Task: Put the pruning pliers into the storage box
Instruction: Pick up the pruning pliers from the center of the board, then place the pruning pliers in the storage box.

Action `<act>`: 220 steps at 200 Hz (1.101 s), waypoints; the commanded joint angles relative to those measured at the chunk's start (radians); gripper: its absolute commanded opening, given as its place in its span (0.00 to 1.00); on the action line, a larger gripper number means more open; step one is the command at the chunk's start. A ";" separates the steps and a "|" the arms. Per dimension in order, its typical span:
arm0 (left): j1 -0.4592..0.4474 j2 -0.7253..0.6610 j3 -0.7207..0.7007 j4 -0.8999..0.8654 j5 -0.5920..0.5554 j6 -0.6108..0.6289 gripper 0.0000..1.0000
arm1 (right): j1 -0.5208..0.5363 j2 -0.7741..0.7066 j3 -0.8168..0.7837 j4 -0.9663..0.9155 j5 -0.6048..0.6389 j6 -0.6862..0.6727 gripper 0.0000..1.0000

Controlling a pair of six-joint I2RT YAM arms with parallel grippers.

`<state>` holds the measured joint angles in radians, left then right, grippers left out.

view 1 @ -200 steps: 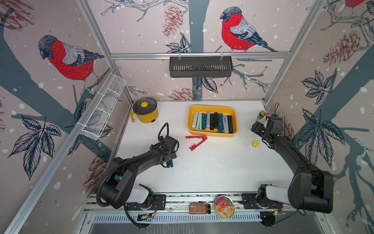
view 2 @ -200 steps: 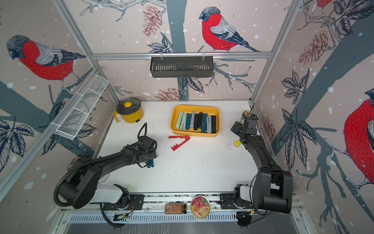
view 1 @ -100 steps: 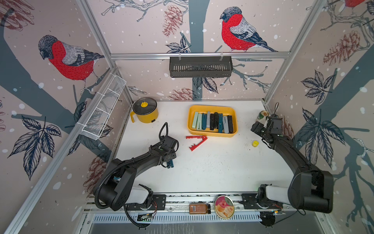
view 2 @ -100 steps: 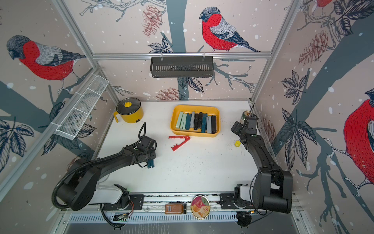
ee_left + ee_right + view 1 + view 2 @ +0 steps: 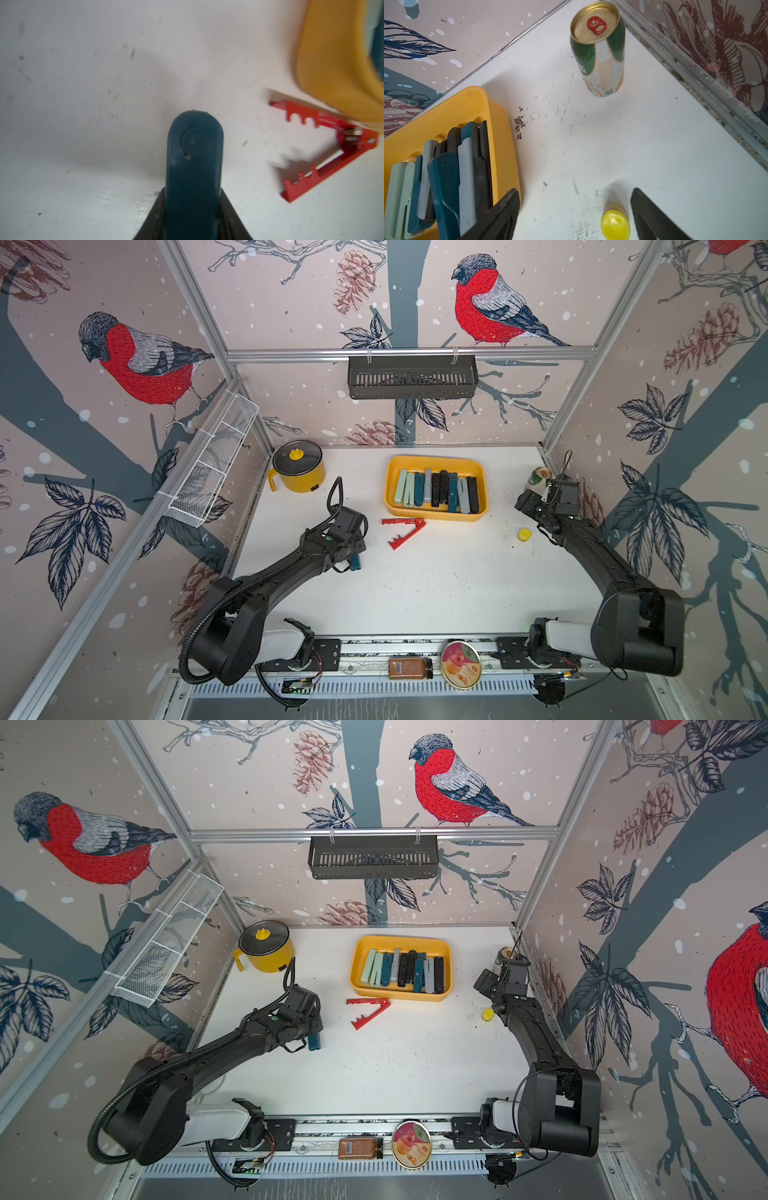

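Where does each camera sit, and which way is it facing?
Both top views: high at the front, looking down over the table; left arm, right arm show.
Left wrist: looks past the left gripper, shut on teal pliers, toward red pliers.
Right wrist: looks through the open right gripper at a can, small yellow bottle.
Shared: the storage box, in all.

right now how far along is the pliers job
Done: a row of folded mint, teal, grey and black pliers lies in the shallow yellow plastic storage box. In hand: the left gripper is closed on dark teal plastic pliers. Left: red plastic pliers, spread open, on the white table.
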<state>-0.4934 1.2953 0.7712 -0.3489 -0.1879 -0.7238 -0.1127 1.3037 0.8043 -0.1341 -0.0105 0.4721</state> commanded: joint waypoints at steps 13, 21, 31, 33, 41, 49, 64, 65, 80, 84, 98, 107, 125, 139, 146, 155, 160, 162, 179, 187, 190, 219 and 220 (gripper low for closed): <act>0.001 0.028 0.188 0.039 -0.006 0.153 0.12 | 0.001 0.008 0.007 0.009 0.002 0.008 0.85; 0.002 0.057 0.237 0.052 0.013 0.193 0.12 | 0.002 0.008 0.009 0.008 -0.001 0.011 0.85; 0.002 0.102 0.313 0.069 0.046 0.240 0.12 | 0.004 0.006 0.008 0.007 0.000 0.012 0.84; 0.002 0.113 0.326 0.070 0.052 0.245 0.12 | 0.004 0.006 0.007 0.007 -0.001 0.012 0.84; 0.001 0.158 0.381 0.080 0.078 0.272 0.12 | 0.004 0.004 0.006 0.007 -0.001 0.011 0.84; 0.002 0.211 0.438 0.087 0.114 0.302 0.11 | 0.005 0.002 0.006 0.007 -0.002 0.013 0.84; 0.002 0.329 0.571 0.056 0.185 0.335 0.10 | 0.005 0.001 0.007 0.001 0.001 0.013 0.85; 0.002 0.337 0.580 0.052 0.187 0.336 0.10 | 0.005 0.000 0.008 0.001 0.001 0.013 0.85; -0.002 0.475 0.754 -0.021 0.246 0.355 0.08 | 0.006 -0.004 0.007 -0.002 0.004 0.014 0.85; -0.003 0.512 0.797 -0.037 0.263 0.362 0.08 | 0.007 -0.005 0.007 -0.002 0.004 0.014 0.85; -0.013 0.637 0.931 -0.078 0.301 0.382 0.08 | 0.007 -0.006 0.009 -0.004 0.005 0.017 0.85; -0.022 0.715 1.017 -0.107 0.300 0.394 0.08 | 0.006 -0.006 0.012 -0.005 0.008 0.018 0.85; -0.035 0.855 1.177 -0.169 0.281 0.408 0.08 | 0.009 -0.009 0.013 -0.011 0.010 0.021 0.85; -0.042 0.949 1.283 -0.216 0.265 0.414 0.08 | 0.008 -0.012 0.014 -0.014 0.016 0.019 0.85; -0.045 0.989 1.330 -0.242 0.255 0.417 0.08 | 0.009 -0.012 0.016 -0.015 0.020 0.017 0.85; -0.045 1.036 1.381 -0.270 0.242 0.414 0.08 | 0.009 -0.015 0.017 -0.019 0.024 0.017 0.85; -0.045 1.058 1.401 -0.283 0.235 0.414 0.08 | 0.007 -0.015 0.017 -0.020 0.026 0.016 0.85; -0.045 1.064 1.410 -0.287 0.232 0.414 0.08 | 0.008 -0.015 0.017 -0.022 0.027 0.017 0.85; -0.043 1.105 1.434 -0.296 0.212 0.414 0.08 | 0.007 -0.016 0.016 -0.022 0.030 0.016 0.85; -0.043 1.115 1.432 -0.293 0.209 0.413 0.09 | 0.007 -0.013 0.017 -0.021 0.030 0.016 0.85; -0.043 1.118 1.432 -0.293 0.208 0.413 0.09 | 0.006 -0.013 0.017 -0.021 0.031 0.016 0.85; -0.043 1.146 1.430 -0.294 0.212 0.410 0.13 | 0.007 -0.004 0.017 -0.017 0.026 0.020 0.85; -0.043 1.146 1.430 -0.295 0.212 0.409 0.13 | 0.007 -0.003 0.017 -0.017 0.026 0.020 0.85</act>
<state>-0.5369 2.4256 2.1899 -0.6201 0.0257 -0.3325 -0.1059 1.2945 0.8135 -0.1497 0.0044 0.4801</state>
